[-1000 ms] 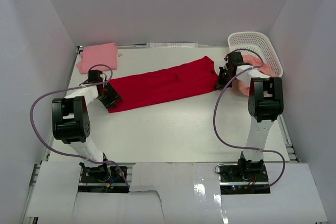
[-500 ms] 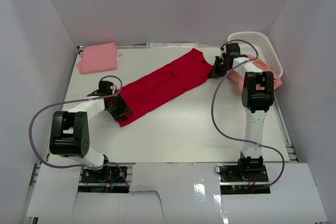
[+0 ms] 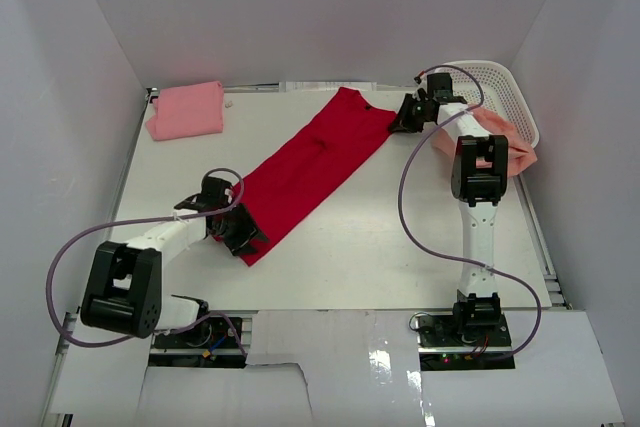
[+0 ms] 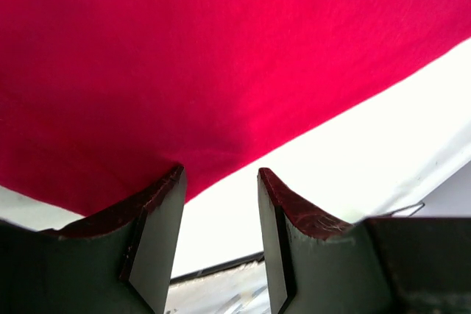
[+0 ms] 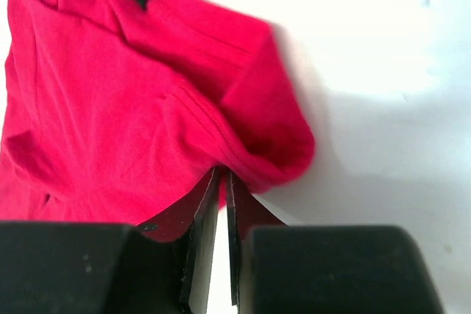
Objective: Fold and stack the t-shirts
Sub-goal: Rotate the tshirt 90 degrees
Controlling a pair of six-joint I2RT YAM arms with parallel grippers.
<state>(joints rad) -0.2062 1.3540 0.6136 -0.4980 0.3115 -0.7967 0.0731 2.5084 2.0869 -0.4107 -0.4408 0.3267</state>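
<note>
Left gripper (image 4: 221, 174): jaws spread and empty, with the hem edge of the red t-shirt (image 3: 310, 162) just at their tips. Right gripper (image 5: 223, 176): jaws almost pressed together at a sleeve fold; whether they pinch it cannot be told. The shirt lies flat mid-table as a long narrow band running diagonally, hem near-left, collar far-right beside the white basket (image 3: 490, 77). The cloth is probably light and limp, best taken at corners or hem edges.

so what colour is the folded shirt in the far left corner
The folded shirt is light pink; the top view shows it best.
</note>
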